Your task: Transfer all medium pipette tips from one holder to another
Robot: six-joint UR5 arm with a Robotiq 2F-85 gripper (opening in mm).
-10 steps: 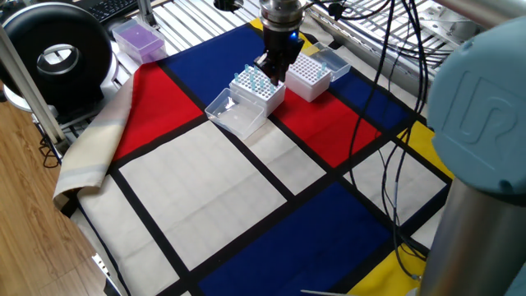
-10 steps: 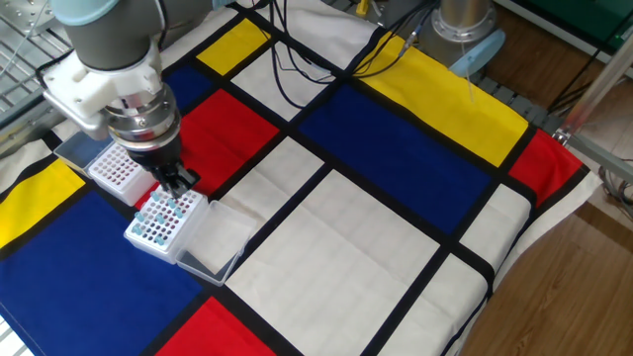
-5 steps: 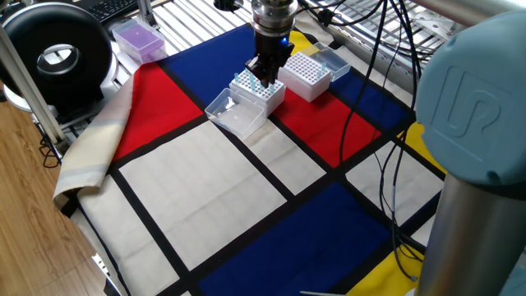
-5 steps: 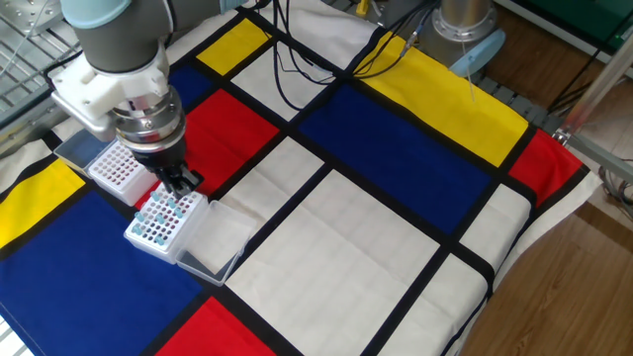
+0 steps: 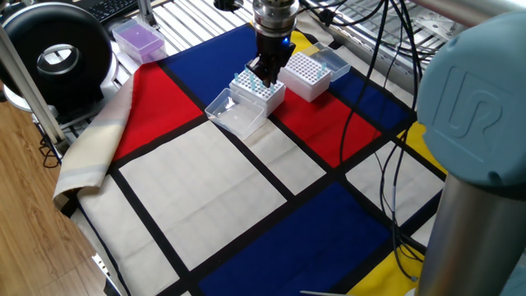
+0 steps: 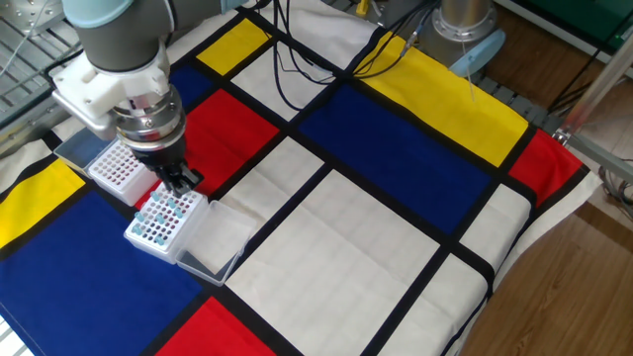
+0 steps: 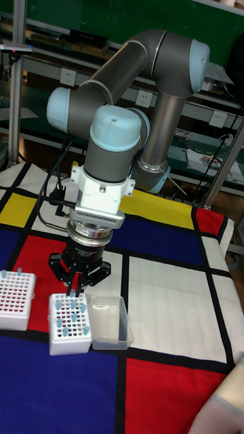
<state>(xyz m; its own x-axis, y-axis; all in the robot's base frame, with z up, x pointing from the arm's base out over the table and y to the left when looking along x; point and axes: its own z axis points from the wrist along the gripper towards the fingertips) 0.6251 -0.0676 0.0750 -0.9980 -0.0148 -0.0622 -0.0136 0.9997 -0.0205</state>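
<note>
The tabletop (image 6: pixel 396 247) wears a cloth of red, blue, yellow and white blocks. Two white boxes sit side by side: the nearer box (image 7: pixel 70 325) holds the pale-blue pipette tips (image 7: pixel 68 316), its clear lid (image 7: pixel 108 322) open alongside. The pincer (image 7: pixel 76 289) hangs just above that box; whether it is pinching a tip I cannot tell.

Matt cloth (image 6: pixel 396 247), translucent plastic tips (image 7: pixel 70 319)

Pale-blue medium pipette tips (image 7: pixel 70 316) stand upright, scattered in a white perforated holder (image 7: pixel 68 342), mostly empty.
</note>
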